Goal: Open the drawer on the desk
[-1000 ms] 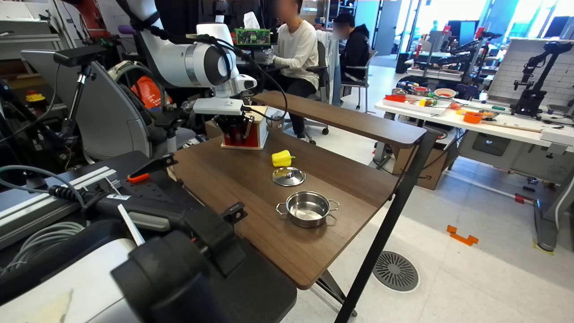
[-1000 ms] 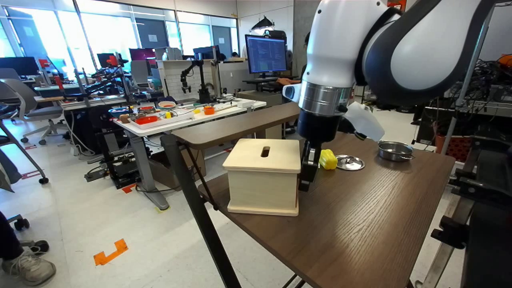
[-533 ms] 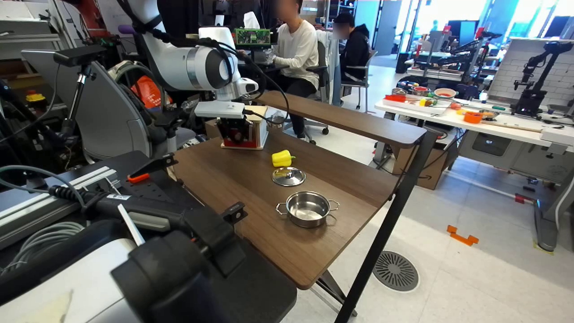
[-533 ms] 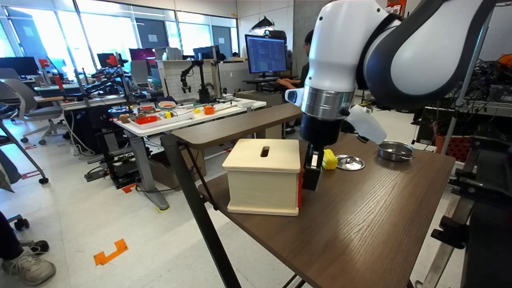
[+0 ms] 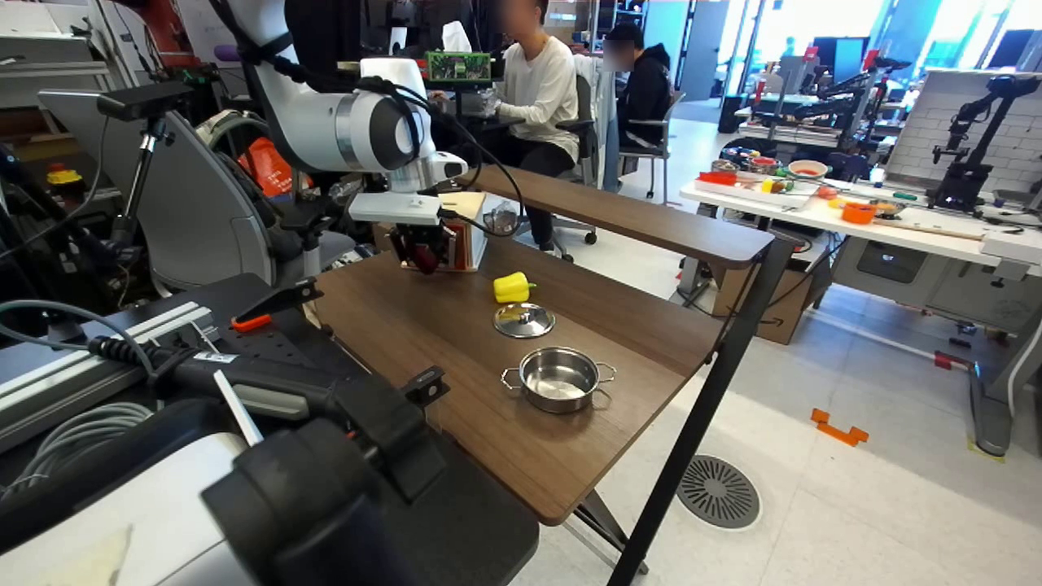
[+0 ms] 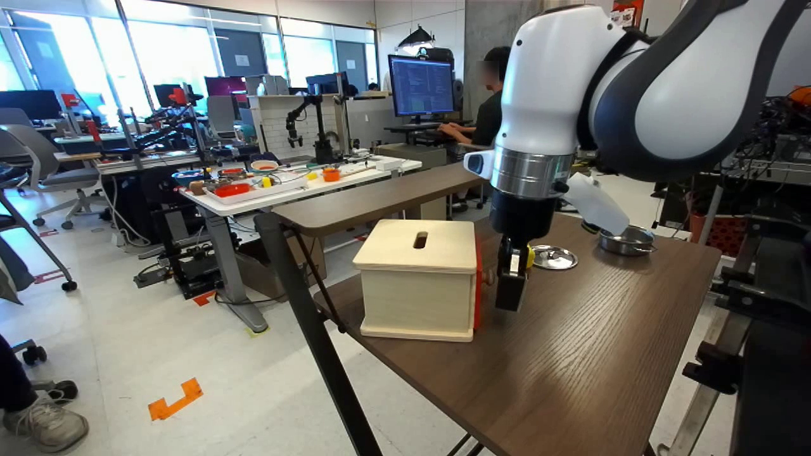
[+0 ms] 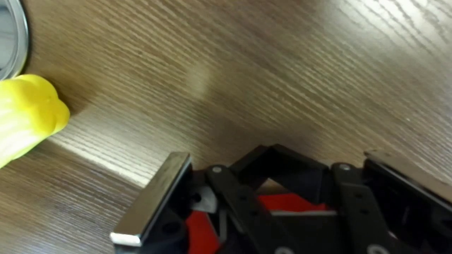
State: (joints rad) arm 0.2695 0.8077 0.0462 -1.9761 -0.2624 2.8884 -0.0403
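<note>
The dark brown wood-grain desk (image 5: 407, 325), black-legged, is where I'm looking. Near one end of it stands a small, box-shaped drawer unit of pale wood (image 6: 418, 297), upright and slotted on top, with a red-fronted drawer (image 6: 479, 297) in one side. Seen in an exterior view, that front sits a little proud of the wood, so I'd guess the drawer is open a crack at most; it may be no more than its own thickness. A round wooden knob (image 6: 488, 277) juts from the drawer unit on that side.

Just beside the knob, outside the drawer unit, hangs the black two-fingered gripper (image 7: 268, 152), fingertips pointing down and brought together, with nothing that I can see between them. The knob looks ungrasped, then, and to my mind most of the opening is left to do: take hold of the knob and draw the drawer well out.

Farther from the drawer unit on its knob side lie a glossy yellow bell pepper (image 5: 511, 287), then a round shiny metal lid (image 5: 523, 322), and farthest a two-handled steel pot (image 5: 562, 400).
</note>
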